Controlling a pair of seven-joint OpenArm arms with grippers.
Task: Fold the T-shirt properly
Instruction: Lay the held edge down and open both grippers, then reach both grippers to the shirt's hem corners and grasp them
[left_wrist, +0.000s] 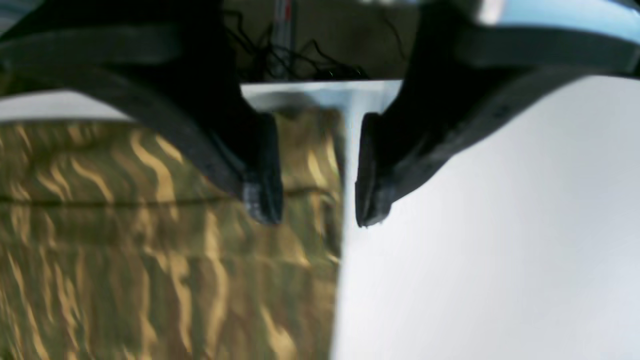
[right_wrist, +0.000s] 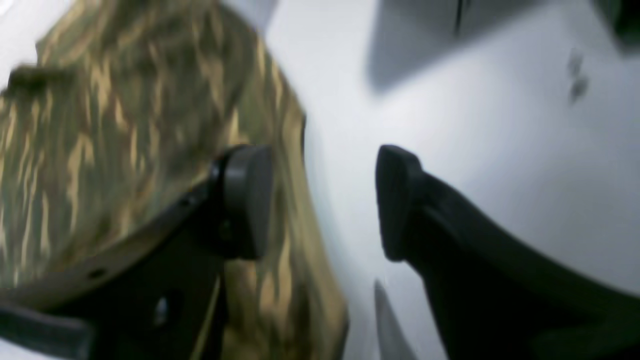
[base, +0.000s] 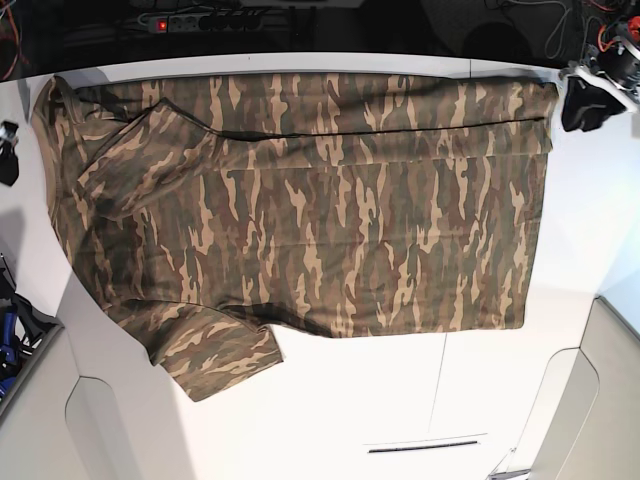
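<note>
The camouflage T-shirt (base: 300, 210) lies spread flat on the white table (base: 400, 400), neck end to the left and hem to the right. A strip along its far edge is folded over. My left gripper (left_wrist: 316, 212) hangs open over the shirt's (left_wrist: 150, 240) far hem corner, one finger above the cloth and the other above bare table. In the base view this gripper (base: 586, 100) sits at the top right. My right gripper (right_wrist: 322, 200) is open too, straddling the edge of the shirt (right_wrist: 110, 140), and shows at the far left (base: 8, 160). Neither holds cloth.
A power strip (base: 190, 20) and cables lie on the dark floor behind the table's far edge. More wiring (base: 615, 40) clusters at the top right. Blue and dark gear (base: 12, 335) sits off the table's left edge. Bare table surface runs along the front.
</note>
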